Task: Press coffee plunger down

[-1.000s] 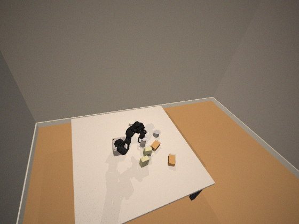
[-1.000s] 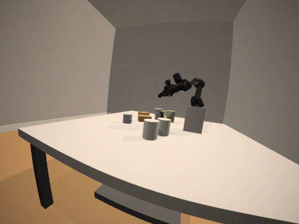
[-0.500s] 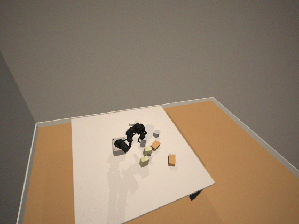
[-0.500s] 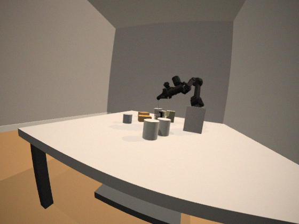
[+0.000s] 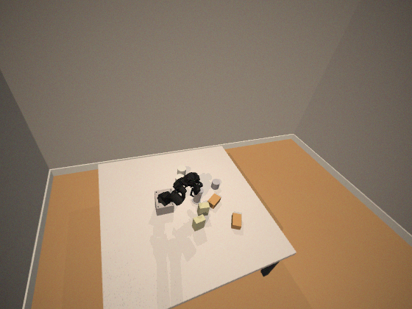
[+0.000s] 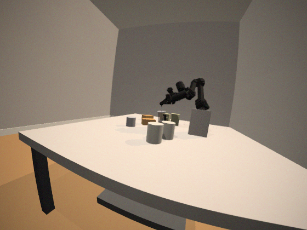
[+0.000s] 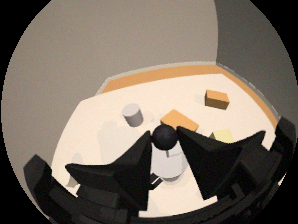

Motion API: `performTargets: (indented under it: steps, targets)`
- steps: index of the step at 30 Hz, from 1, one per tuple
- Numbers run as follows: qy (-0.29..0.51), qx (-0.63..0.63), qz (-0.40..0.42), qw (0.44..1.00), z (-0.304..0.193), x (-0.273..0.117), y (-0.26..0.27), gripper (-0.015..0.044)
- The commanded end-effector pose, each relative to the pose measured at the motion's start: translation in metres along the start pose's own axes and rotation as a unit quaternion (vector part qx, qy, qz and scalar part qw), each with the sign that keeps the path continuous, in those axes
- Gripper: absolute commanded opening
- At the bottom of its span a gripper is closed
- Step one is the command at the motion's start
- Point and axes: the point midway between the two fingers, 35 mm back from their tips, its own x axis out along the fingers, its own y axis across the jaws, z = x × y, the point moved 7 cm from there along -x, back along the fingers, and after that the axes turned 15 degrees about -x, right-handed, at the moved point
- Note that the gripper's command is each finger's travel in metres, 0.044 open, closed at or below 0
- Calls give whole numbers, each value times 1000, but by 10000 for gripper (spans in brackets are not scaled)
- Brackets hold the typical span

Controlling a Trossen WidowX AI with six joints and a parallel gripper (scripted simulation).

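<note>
Above the table (image 7: 100, 129), end effector (image 7: 164, 141) grips plunger knob (image 7: 164, 137).

Soft, even light fills my room, dim on the grey walls and brighter on the white desk (image 5: 129, 228). From the top view, long pale shadows of my arm stretch toward the near edge of the desk, so the light comes from behind and above me. In the exterior view, faint shadows pool beside the grey cylinders (image 6: 154, 132), and the desk edge bows in a curve from lens distortion. My wrist view is a fisheye circle ringed in black; my gripper (image 7: 164, 131) shows as dark, featureless silhouettes. All pictures are slightly soft and coarse, with no glare anywhere.
</note>
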Motion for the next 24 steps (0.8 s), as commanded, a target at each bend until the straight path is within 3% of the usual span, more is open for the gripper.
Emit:
performTargets:
  steps: [1,24]
  targets:
    - [21,-18,7,1000,-20,6,4,115]
    - [18,-19,4,1000,-21,21,6,115]
